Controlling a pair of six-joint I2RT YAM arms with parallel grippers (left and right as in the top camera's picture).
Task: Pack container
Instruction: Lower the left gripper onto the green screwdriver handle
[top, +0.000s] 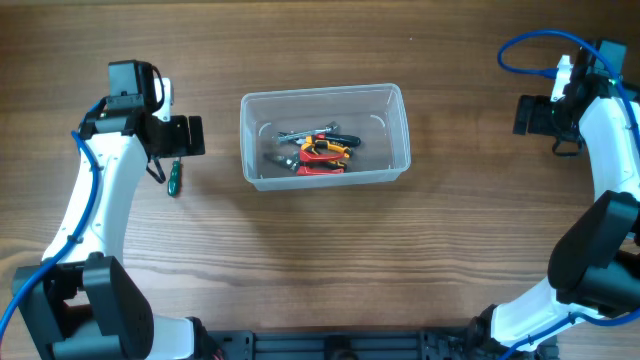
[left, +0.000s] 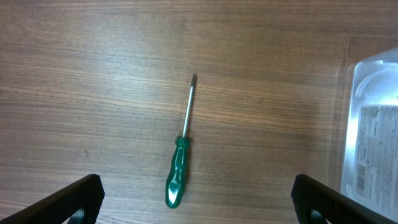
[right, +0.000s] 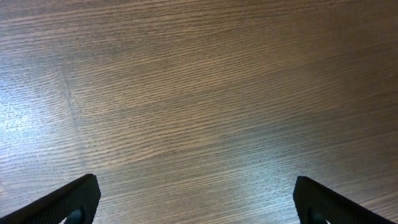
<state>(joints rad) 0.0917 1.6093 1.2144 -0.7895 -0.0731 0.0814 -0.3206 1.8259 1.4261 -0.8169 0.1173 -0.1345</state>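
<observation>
Left of the clear rectangular plastic container (top: 322, 92), well apart from it, a green-handled screwdriver (left: 179, 168) lies flat on the brown wooden table (top: 450, 250). My left hand (left: 198, 190) hangs over it with fingers spread wide. The container sits mid-table between my two arms, and its left wall stands between the screwdriver and the heap of red-, orange- and green-handled tools (top: 318, 150) inside. Far right of the container, my right hand (right: 196, 193) is spread wide too, gripping nothing, over the table.
</observation>
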